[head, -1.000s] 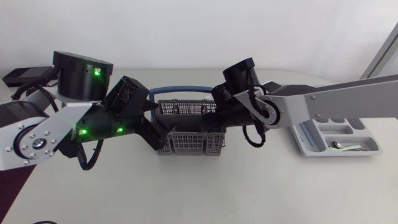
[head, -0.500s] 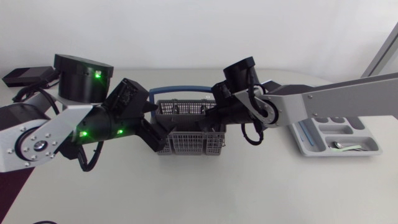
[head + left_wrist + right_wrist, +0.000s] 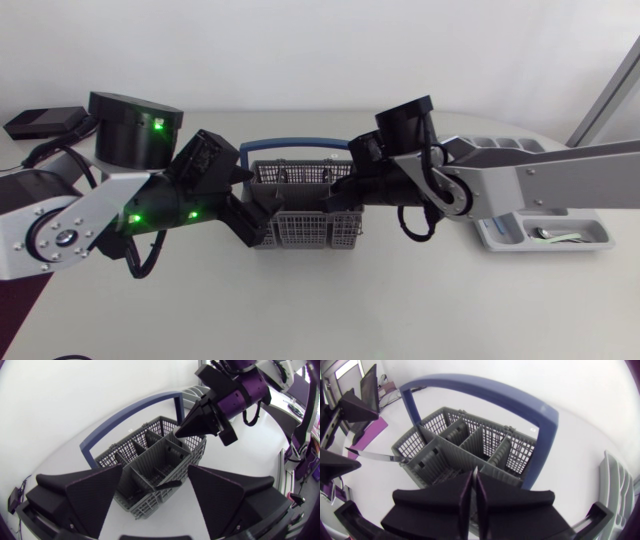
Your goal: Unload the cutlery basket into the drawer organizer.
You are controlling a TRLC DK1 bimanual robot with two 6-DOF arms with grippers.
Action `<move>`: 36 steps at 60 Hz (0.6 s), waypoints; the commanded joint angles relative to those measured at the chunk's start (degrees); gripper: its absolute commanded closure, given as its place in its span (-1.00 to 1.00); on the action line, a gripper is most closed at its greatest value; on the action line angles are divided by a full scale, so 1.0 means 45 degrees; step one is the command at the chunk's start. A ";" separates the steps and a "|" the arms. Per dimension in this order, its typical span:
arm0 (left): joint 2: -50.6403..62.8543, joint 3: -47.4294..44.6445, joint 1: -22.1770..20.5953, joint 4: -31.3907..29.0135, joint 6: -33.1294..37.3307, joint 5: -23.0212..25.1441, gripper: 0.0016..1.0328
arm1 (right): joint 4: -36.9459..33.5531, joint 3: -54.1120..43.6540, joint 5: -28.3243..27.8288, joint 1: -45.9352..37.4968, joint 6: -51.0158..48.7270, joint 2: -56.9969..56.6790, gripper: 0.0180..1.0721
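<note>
A grey mesh cutlery basket (image 3: 300,205) with a blue handle (image 3: 290,143) stands mid-table. My left gripper (image 3: 258,222) sits at its left end, fingers wide open, the basket (image 3: 150,465) just ahead between them. My right gripper (image 3: 340,190) hovers over the basket's right part, shut to a point (image 3: 181,434); its fingers (image 3: 474,474) close on a thin silver piece, its tip visible between them. A thin silver cutlery piece (image 3: 375,455) sticks out of the basket's end toward the left gripper. The grey drawer organizer (image 3: 560,215) lies at the right, partly hidden by my right arm.
One silver utensil (image 3: 548,235) lies in the organizer's front compartment. A flat black box (image 3: 45,120) sits at the table's far left. Open tabletop stretches in front of the basket.
My right gripper's fingers have shut, and that arm's wrist has shifted slightly to the right over the basket. The left arm and the basket have stayed put.
</note>
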 commanded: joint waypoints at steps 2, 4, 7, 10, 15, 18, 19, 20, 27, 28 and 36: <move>-0.0254 -0.0351 -0.0024 0.0053 0.0219 -0.0080 -0.76 | 0.0252 -0.0619 -0.0313 -0.0130 0.0206 -0.0896 0.87; -0.0254 -0.0351 -0.0024 0.0053 0.0238 -0.0080 -0.76 | 0.0389 -0.0776 -0.0430 -0.0130 0.0226 -0.1169 0.87; -0.0273 -0.0351 -0.0024 0.0053 0.0238 -0.0080 -0.76 | 0.0506 -0.0932 -0.0743 -0.0130 0.0245 -0.1599 0.87; -0.0273 -0.0351 -0.0024 0.0053 0.0238 -0.0080 -0.76 | 0.0506 -0.1069 -0.1114 -0.0208 0.0304 -0.2009 0.87; -0.0273 -0.0371 -0.0024 0.0053 0.0219 -0.0080 -0.76 | 0.0525 -0.1264 -0.1778 -0.0462 0.0538 -0.2732 0.87; -0.0273 -0.0371 -0.0024 0.0053 0.0219 -0.0080 -0.76 | 0.0545 -0.1323 -0.2207 -0.0677 0.0734 -0.3142 0.87; -0.0273 -0.0371 -0.0024 0.0053 0.0219 -0.0080 -0.76 | 0.0525 -0.1323 -0.2325 -0.0755 0.0773 -0.3201 0.87; -0.0273 -0.0371 -0.0024 0.0053 0.0219 -0.0080 -0.76 | 0.0506 -0.1303 -0.2481 -0.0853 0.0851 -0.3337 0.87; -0.0273 -0.0371 -0.0024 0.0053 0.0219 -0.0080 -0.76 | 0.0076 -0.1284 -0.3360 -0.1654 0.1222 -0.4138 0.87; -0.0273 -0.0351 -0.0024 0.0053 0.0219 -0.0080 -0.76 | -0.0041 -0.1284 -0.3438 -0.1790 0.1241 -0.4275 0.87; -0.0312 -0.0293 0.0034 0.0033 0.0238 -0.0080 -0.76 | -0.0744 -0.1362 -0.4063 -0.2748 0.1339 -0.5408 0.87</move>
